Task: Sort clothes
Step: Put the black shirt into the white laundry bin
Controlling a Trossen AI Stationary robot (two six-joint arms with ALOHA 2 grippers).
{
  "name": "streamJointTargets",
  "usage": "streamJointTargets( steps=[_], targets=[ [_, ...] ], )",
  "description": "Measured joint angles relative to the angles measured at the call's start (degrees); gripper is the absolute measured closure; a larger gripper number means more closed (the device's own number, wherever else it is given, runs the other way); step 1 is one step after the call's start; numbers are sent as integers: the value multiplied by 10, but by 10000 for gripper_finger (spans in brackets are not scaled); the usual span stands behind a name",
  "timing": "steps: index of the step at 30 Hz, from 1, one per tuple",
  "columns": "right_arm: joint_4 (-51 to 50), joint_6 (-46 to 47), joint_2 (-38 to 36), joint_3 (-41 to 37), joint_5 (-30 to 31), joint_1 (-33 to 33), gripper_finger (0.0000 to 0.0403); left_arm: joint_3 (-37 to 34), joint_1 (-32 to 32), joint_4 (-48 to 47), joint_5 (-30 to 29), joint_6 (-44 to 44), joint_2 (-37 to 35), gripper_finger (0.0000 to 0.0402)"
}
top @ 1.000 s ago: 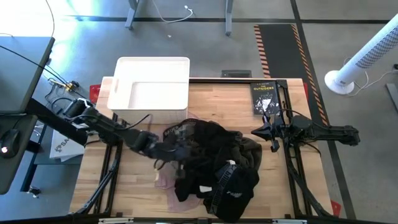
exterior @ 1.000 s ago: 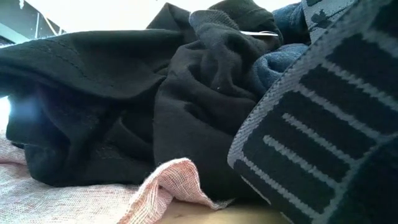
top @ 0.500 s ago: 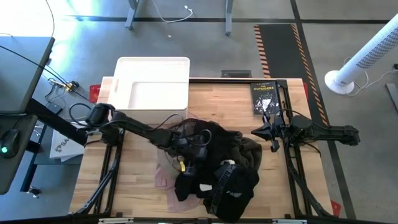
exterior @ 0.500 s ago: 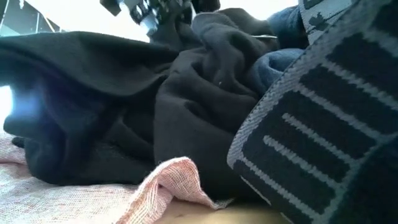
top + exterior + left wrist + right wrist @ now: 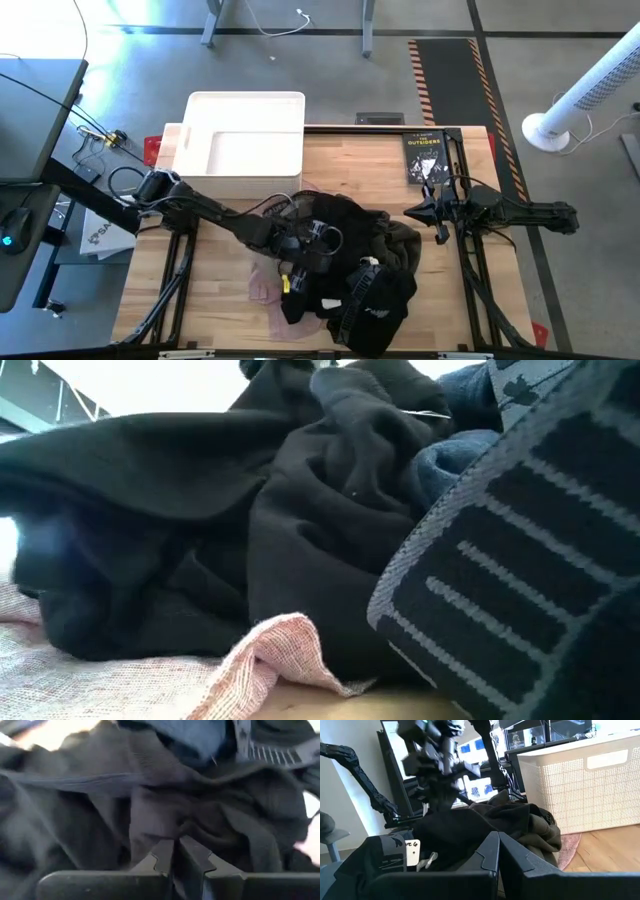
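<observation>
The clothes (image 5: pixel 350 270) lie heaped in the middle of the wooden table (image 5: pixel 200 300). A black garment (image 5: pixel 345 220) is on top, an olive-brown one (image 5: pixel 402 245) to the right, a lettered black band (image 5: pixel 500 580) in front, and pale pink cloth (image 5: pixel 270 650) underneath at the near left. My left gripper (image 5: pixel 318 243) slants down into the heap's left part, shut on black cloth. My right gripper (image 5: pixel 415 212) hangs shut beside the heap's right edge, touching nothing. My left gripper has a raised fold of the black garment (image 5: pixel 175 827) at its fingertips (image 5: pixel 165 851), coming slanting down from the table's left. The fingers hide how many layers lie between them. The garment rests on the heap, slack.
A white perforated laundry basket (image 5: pixel 190 140) stands at the table's far left, behind the heap. A black paperback book (image 5: pixel 423 155) lies at the far right. Bare wood shows left of the heap and at the near left corner.
My left gripper has stayed over the heap's left part, and has sunk and tipped further down into it. The black cloth's upper folds have shifted a little; the rest of the heap lies as before.
</observation>
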Motion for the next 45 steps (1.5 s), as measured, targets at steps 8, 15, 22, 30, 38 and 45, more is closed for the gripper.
streamJointTargets(
  steps=[8,15,22,30,38,45],
  targets=[
    [0,0,0,0,0,0,402,134,-70,-1,-464,210,-48,397],
    [0,0,0,0,0,0,402,213,-75,112,-422,338,-123,399],
    [0,0,0,0,0,0,402,251,-93,290,-392,514,-178,401],
    [0,0,0,0,0,0,402,271,-84,198,-273,369,-220,401],
    [0,0,0,0,0,0,402,218,-65,59,-103,102,-193,401],
    [0,0,0,0,0,0,402,122,30,-94,-40,-51,-186,401]
  ],
)
